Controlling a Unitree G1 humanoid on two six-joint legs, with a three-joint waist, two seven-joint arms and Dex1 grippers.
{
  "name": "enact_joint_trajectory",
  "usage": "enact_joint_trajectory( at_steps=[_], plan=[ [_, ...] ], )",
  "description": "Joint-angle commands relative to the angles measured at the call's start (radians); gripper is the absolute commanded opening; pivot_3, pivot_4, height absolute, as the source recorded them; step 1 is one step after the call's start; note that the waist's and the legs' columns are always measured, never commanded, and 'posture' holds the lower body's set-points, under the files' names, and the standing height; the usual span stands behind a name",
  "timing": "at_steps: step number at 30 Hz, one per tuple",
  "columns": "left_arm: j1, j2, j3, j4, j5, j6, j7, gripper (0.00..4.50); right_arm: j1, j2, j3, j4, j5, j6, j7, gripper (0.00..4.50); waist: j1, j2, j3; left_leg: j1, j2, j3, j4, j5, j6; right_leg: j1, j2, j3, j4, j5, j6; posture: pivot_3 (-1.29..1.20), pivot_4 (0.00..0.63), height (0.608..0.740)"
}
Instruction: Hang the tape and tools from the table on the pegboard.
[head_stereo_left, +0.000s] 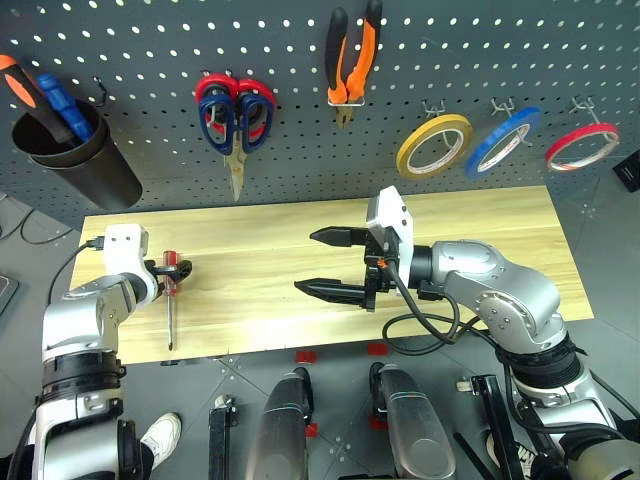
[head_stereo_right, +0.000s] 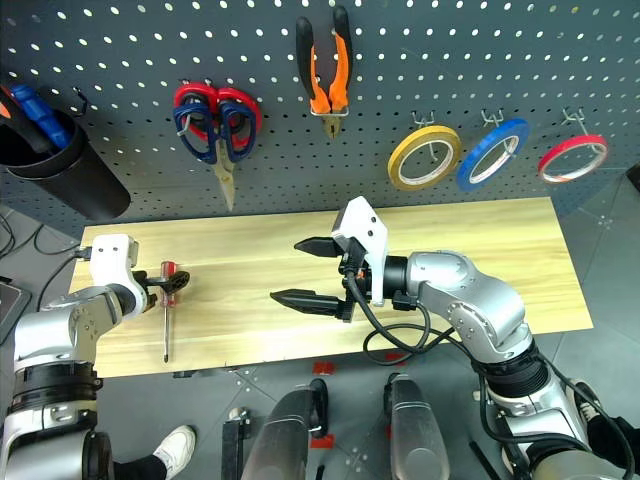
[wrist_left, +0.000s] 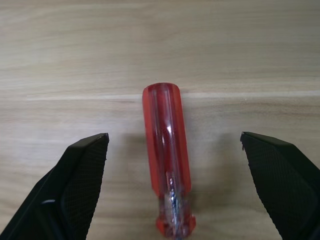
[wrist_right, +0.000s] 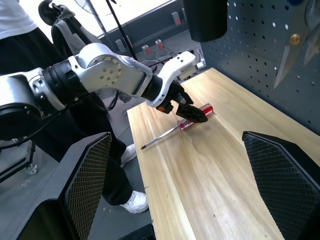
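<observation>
Screwdriver (wrist_left: 167, 160) between my left gripper's (head_stereo_left: 166, 273) spread jaws (right gripper (head_stereo_left: 335, 264) also agape): round handle might roll away.

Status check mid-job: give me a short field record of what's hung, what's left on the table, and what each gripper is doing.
hung on dark grey pegboard: thin red tape roll; dark-blue-handled steel scissors; orange-and-black-handled pliers
left on pale wood table: small red-handled screwdriver, lying flat
left gripper: open, fingers either side of the screwdriver handle, not closed on it
right gripper: open, holding nothing, above mid-table
remaining: screwdriver
</observation>
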Motion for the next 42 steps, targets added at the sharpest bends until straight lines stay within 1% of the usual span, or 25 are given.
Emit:
enact_joint_trajectory(
  at_steps=[1, 5, 6, 8, 12, 16, 17, 18, 24, 28, 29, 31, 34, 35, 37, 39, 41, 42],
  plan=[
    [-0.039, 0.034, 0.022, 0.109, -0.008, 0.016, -0.012, 4.46, 0.006, -0.004, -0.023, -0.059, 0.017, 0.013, -0.007, 4.5, -0.001, 0.0, 0.006, 0.0, 0.0, 0.0, 0.0, 0.0, 0.0, 0.0, 0.0, 0.0, 0.0, 0.0, 0.0, -0.16, 0.533, 0.74],
    [-0.074, 0.053, 0.015, 0.19, -0.008, 0.021, -0.023, 4.46, 0.006, -0.004, -0.028, -0.061, 0.023, 0.028, -0.013, 4.5, -0.001, 0.0, 0.007, -0.001, 0.0, 0.001, 0.0, 0.001, -0.001, -0.003, 0.0, 0.001, 0.002, 0.0, 0.0, -0.16, 0.534, 0.74],
    [-0.079, 0.057, 0.008, 0.202, -0.005, 0.016, -0.029, 4.29, 0.005, -0.002, -0.031, -0.06, 0.026, 0.032, -0.016, 4.5, -0.003, 0.0, 0.007, -0.001, 0.0, 0.002, 0.0, 0.001, -0.001, -0.003, 0.0, 0.001, 0.003, 0.0, 0.0, -0.16, 0.534, 0.74],
    [-0.089, 0.06, 0.009, 0.223, -0.012, 0.013, -0.039, 3.86, 0.004, 0.004, -0.037, -0.057, 0.034, 0.039, -0.022, 4.5, -0.004, 0.0, 0.007, -0.001, 0.0, 0.003, 0.0, 0.001, -0.001, -0.004, 0.0, 0.002, 0.004, 0.0, 0.0, -0.15, 0.534, 0.74],
    [-0.093, 0.068, -0.004, 0.23, -0.014, 0.01, -0.064, 2.66, 0.002, 0.011, -0.046, -0.053, 0.039, 0.047, -0.027, 4.5, -0.003, 0.001, 0.008, -0.001, 0.0, 0.003, 0.0, 0.0, -0.001, -0.006, 0.0, 0.002, 0.006, 0.0, 0.0, -0.15, 0.533, 0.74],
    [-0.093, 0.071, -0.003, 0.228, -0.014, 0.017, -0.074, 1.38, 0.002, 0.014, -0.052, -0.05, 0.044, 0.054, -0.026, 4.5, -0.002, 0.001, 0.008, -0.002, 0.0, 0.003, 0.0, 0.001, -0.001, -0.009, 0.0, 0.002, 0.008, 0.0, 0.0, -0.15, 0.528, 0.74],
    [-0.093, 0.072, -0.004, 0.227, -0.014, 0.018, -0.076, 1.1, 0.001, 0.015, -0.054, -0.049, 0.045, 0.055, -0.025, 4.5, -0.002, 0.001, 0.008, -0.002, 0.0, 0.003, 0.0, 0.001, -0.001, -0.009, 0.0, 0.002, 0.008, 0.0, 0.0, -0.15, 0.528, 0.74],
    [-0.094, 0.073, -0.004, 0.229, -0.013, 0.016, -0.078, 0.92, -0.001, 0.017, -0.056, -0.046, 0.046, 0.056, -0.025, 4.5, -0.002, 0.001, 0.008, -0.002, 0.0, 0.003, 0.0, 0.001, -0.001, -0.009, 0.0, 0.002, 0.008, 0.0, 0.0, -0.15, 0.527, 0.74],
    [-0.094, 0.074, -0.005, 0.228, -0.013, 0.014, -0.089, 0.92, -0.01, 0.026, -0.062, -0.03, 0.044, 0.058, -0.023, 4.5, -0.002, 0.001, 0.008, -0.003, 0.0, 0.004, -0.001, 0.001, -0.001, -0.011, 0.0, 0.003, 0.008, 0.0, 0.0, -0.15, 0.517, 0.74],
    [-0.055, 0.063, -0.031, 0.146, -0.009, 0.01, -0.107, 0.92, -0.008, 0.021, -0.061, -0.026, 0.036, 0.047, -0.014, 4.5, -0.002, 0.001, 0.008, -0.003, 0.0, 0.004, -0.001, 0.001, -0.001, -0.011, -0.001, 0.003, 0.008, 0.0, 0.0, -0.16, 0.499, 0.74],
    [-0.025, 0.065, -0.06, 0.094, 0.008, -0.011, -0.111, 0.92, -0.006, 0.02, -0.063, -0.023, 0.035, 0.043, -0.013, 4.5, -0.002, 0.001, 0.008, -0.004, 0.0, 0.004, -0.001, 0.001, -0.002, -0.011, -0.001, 0.002, 0.008, 0.0, 0.0, -0.16, 0.489, 0.74],
    [0.045, 0.06, -0.102, -0.041, 0.027, -0.033, -0.112, 0.92, -0.002, 0.013, -0.065, -0.02, 0.027, 0.032, -0.006, 4.5, -0.003, 0.0, 0.008, -0.004, 0.0, 0.004, -0.001, 0.003, -0.005, -0.011, -0.001, 0.003, 0.007, 0.0, 0.0, -0.17, 0.471, 0.74],
    [0.191, 0.083, -0.184, -0.339, 0.067, -0.058, -0.118, 0.92, 0.01, -0.007, -0.09, -0.028, 0.026, 0.024, -0.009, 4.5, -0.01, 0.0, 0.007, -0.005, 0.0, 0.004, -0.002, 0.003, -0.006, -0.011, -0.002, 0.002, 0.005, 0.0, 0.0, -0.17, 0.451, 0.74],
    [0.219, 0.084, -0.198, -0.397, 0.075, -0.061, -0.115, 0.92, 0.013, -0.01, -0.093, -0.023, 0.021, 0.017, -0.009, 4.5, -0.012, 0.0, 0.007, -0.006, 0.0, 0.003, -0.002, 0.003, -0.006, -0.011, -0.003, 0.003, 0.003, 0.0, 0.0, -0.17, 0.435, 0.74],
    [0.281, 0.059, -0.191, -0.566, 0.074, -0.024, -0.072, 0.92, 0.03, -0.022, -0.122, -0.032, 0.03, 0.008, -0.011, 4.5, -0.015, -0.002, 0.005, -0.007, 0.0, 0.002, -0.004, 0.003, -0.006, -0.01, -0.003, 0.003, 0.0, 0.0, 0.0, -0.16, 0.418, 0.74],
    [0.351, 0.007, -0.175, -0.77, 0.071, 0.054, -0.005, 0.92, 0.057, -0.036, -0.168, -0.057, 0.054, 0.008, -0.017, 4.5, -0.012, -0.003, 0.002, -0.009, 0.001, -0.001, -0.004, 0.003, -0.006, -0.011, -0.003, 0.002, -0.001, 0.0, 0.0, -0.16, 0.388, 0.74],
    [0.421, -0.03, -0.18, -0.97, 0.101, 0.109, 0.06, 0.92, 0.091, -0.045, -0.222, -0.086, 0.089, 0.012, -0.025, 4.5, -0.012, -0.005, 0.0, -0.01, -0.001, 0.0, -0.003, 0.003, -0.006, -0.01, -0.004, 0.002, -0.002, 0.0, 0.0, -0.15, 0.365, 0.74],
    [0.437, -0.04, -0.183, -1.025, 0.112, 0.126, 0.081, 0.92, 0.1, -0.044, -0.237, -0.091, 0.099, 0.012, -0.028, 4.5, -0.012, -0.006, -0.001, -0.011, -0.001, 0.0, -0.003, 0.003, -0.006, -0.011, -0.004, 0.001, -0.002, 0.0, 0.0, -0.15, 0.359, 0.74]
  ],
)
